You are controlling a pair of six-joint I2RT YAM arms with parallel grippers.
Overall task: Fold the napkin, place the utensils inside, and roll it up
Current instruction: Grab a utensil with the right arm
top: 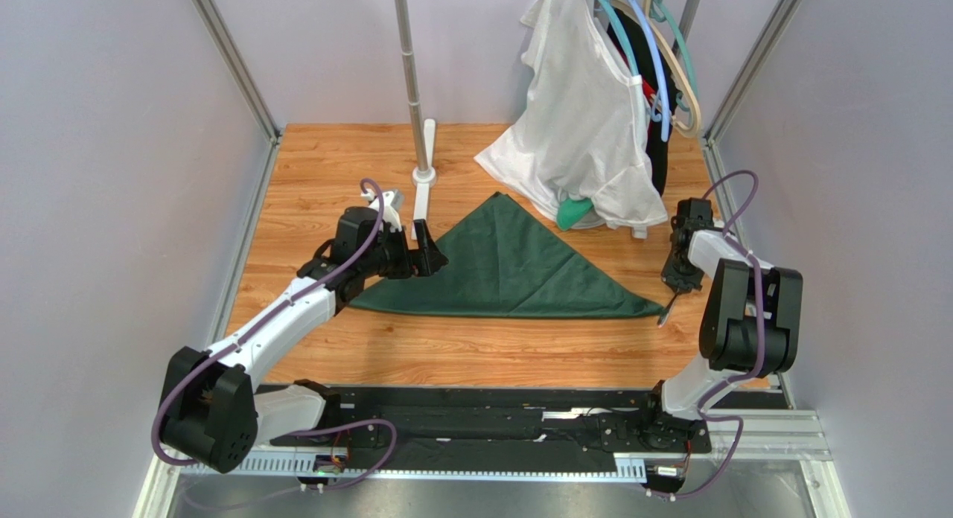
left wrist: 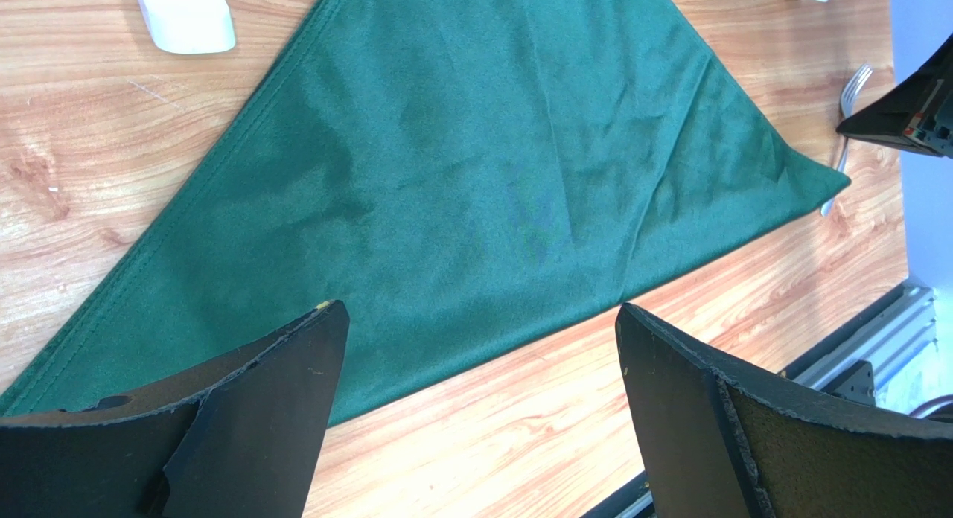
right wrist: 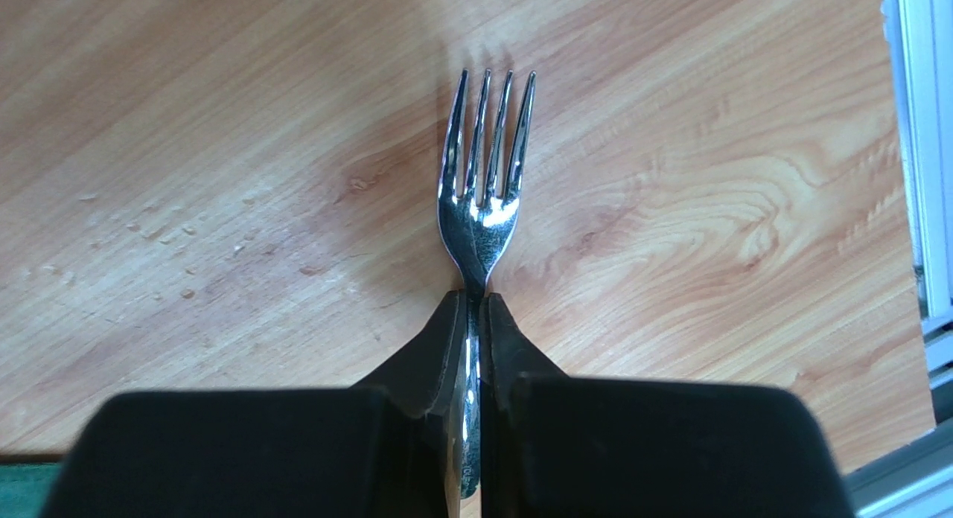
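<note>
Right claw [right wrist: 474, 308] is pinched tight on the neck of the fork [right wrist: 483, 194], whose tines stick out ahead of it over the wooden counter [right wrist: 224, 150]. Left claw [left wrist: 475, 323] hangs with its jaws spread wide, the napkin [left wrist: 481, 172], folded into a triangle, lying flat just below and ahead of it, one corner reaching toward the right claw.

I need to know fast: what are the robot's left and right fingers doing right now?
Left fingers: open, holding nothing.
Right fingers: closed on the fork.
</note>
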